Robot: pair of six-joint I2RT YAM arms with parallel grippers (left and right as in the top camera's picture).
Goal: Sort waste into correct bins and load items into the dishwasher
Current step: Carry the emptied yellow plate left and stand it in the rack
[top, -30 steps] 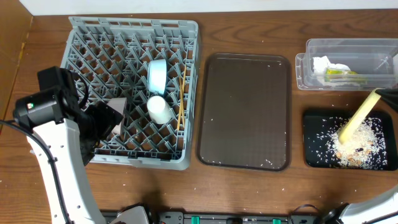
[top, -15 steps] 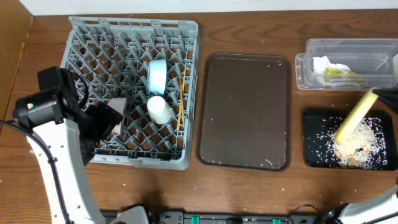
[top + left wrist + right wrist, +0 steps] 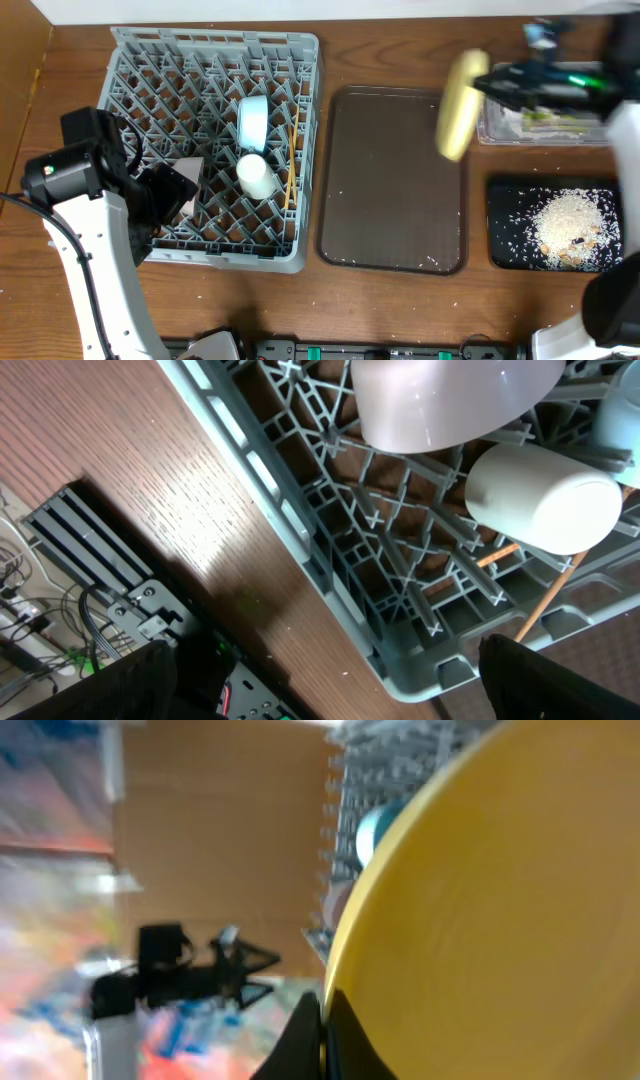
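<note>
One yellow plate (image 3: 460, 105) above brown tray (image 3: 390, 190), rack (image 3: 215, 40) left, black tray (image 3: 505, 215) right

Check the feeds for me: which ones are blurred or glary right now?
Overhead: the plate is motion-smeared, the rack sharp. Left wrist: crisp, with a bright sheen on the table. Right wrist: soft throughout, the background streaked, the plate filling most of the frame.

Even, bright overhead lighting, yellow plate (image 3: 459, 106) motion-blurred, right wrist view heavily smeared, glare patch on wooden table (image 3: 195, 510)
</note>
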